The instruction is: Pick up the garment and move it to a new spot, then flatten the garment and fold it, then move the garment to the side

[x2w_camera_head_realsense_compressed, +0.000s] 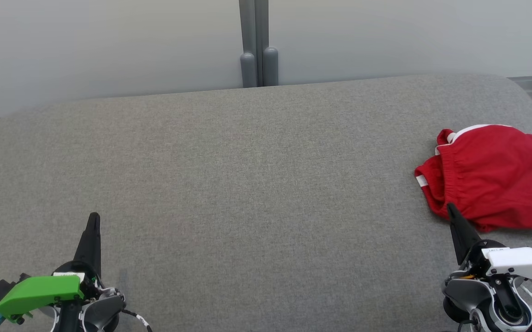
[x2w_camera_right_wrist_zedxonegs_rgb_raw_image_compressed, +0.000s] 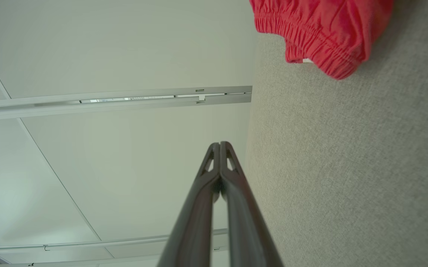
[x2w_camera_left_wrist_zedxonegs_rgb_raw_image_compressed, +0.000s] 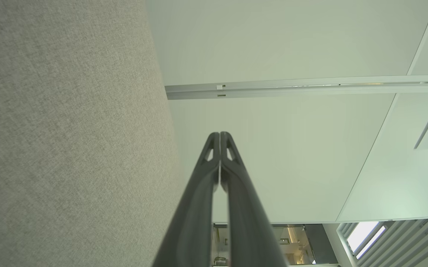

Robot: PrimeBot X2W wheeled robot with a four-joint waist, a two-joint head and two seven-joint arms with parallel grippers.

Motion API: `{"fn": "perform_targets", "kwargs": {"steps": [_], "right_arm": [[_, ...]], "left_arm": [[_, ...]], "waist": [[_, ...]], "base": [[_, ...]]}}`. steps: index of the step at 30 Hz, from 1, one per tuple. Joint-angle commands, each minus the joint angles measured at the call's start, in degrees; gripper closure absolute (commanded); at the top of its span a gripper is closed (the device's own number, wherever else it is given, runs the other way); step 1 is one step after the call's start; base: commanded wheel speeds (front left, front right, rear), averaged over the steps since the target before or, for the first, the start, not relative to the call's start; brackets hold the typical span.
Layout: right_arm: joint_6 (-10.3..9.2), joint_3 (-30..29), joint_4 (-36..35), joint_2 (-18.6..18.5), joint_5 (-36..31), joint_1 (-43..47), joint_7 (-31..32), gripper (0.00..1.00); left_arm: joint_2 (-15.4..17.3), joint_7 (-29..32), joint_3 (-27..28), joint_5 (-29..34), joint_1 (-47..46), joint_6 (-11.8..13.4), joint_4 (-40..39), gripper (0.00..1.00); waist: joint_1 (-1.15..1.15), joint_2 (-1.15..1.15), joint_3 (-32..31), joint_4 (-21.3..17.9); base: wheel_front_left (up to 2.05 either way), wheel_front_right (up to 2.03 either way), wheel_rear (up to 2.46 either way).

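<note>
Near edge, low left: left claw (x2w_camera_head_realsense_compressed: 93, 216) over the grey bench (x2w_camera_head_realsense_compressed: 257, 184), fingers pressed together, nothing between them. The left wrist view gives the same: tips meeting, bare cloth surface to one side.

Near edge, low right: right claw (x2w_camera_head_realsense_compressed: 449, 206), fingers likewise pressed together and empty. From the head its tip lies against the near-left hem of the garment (x2w_camera_head_realsense_compressed: 496, 175). The right wrist view shows the red fabric off to one side of the fingers with grey bench between, so I read it as just beside, not touching.

Mid-depth, far right: the garment, red with white trim and a gathered elastic band, lies on the bench close to its right edge. It sits as a loose, rounded heap with the band bunched, no crisp fold line. Part of it runs off the head view's right edge.

Far: pale wall (x2w_camera_head_realsense_compressed: 109, 46) with a grey post (x2w_camera_head_realsense_compressed: 257, 41) behind the bench.

Step in hand (judgement): not settled. A heap at the bench's side fits a garment waiting to be lifted, and equally one set aside after a rough fold. The slack shape leans toward the former, weakly. No move prescribed; any grasp here would need the right claw spread, since it is nearest
</note>
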Motion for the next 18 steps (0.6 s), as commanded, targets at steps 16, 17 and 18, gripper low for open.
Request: {"fn": "perform_targets", "kwargs": {"steps": [16,17,18], "right_arm": [[0.02,0.02,-0.25,-0.26,0.36,-0.41,0.14,1.00],[0.02,0.02,-0.25,-0.26,0.36,-0.41,0.14,1.00],[0.02,0.02,-0.25,-0.26,0.36,-0.41,0.14,1.00]], "left_arm": [[0.01,-0.08,0.16,-0.04,-0.65,-0.14,-0.09,1.00],[0.01,-0.08,0.16,-0.04,-0.65,-0.14,-0.09,1.00],[0.01,-0.08,0.16,-0.04,-0.65,-0.14,-0.09,1.00]], "waist": [[0.00,0.00,0.00,0.00],[0.00,0.00,0.00,0.00],[0.00,0.00,0.00,0.00]], "base": [[0.00,0.00,0.00],[0.00,0.00,0.00],[0.00,0.00,0.00]]}}
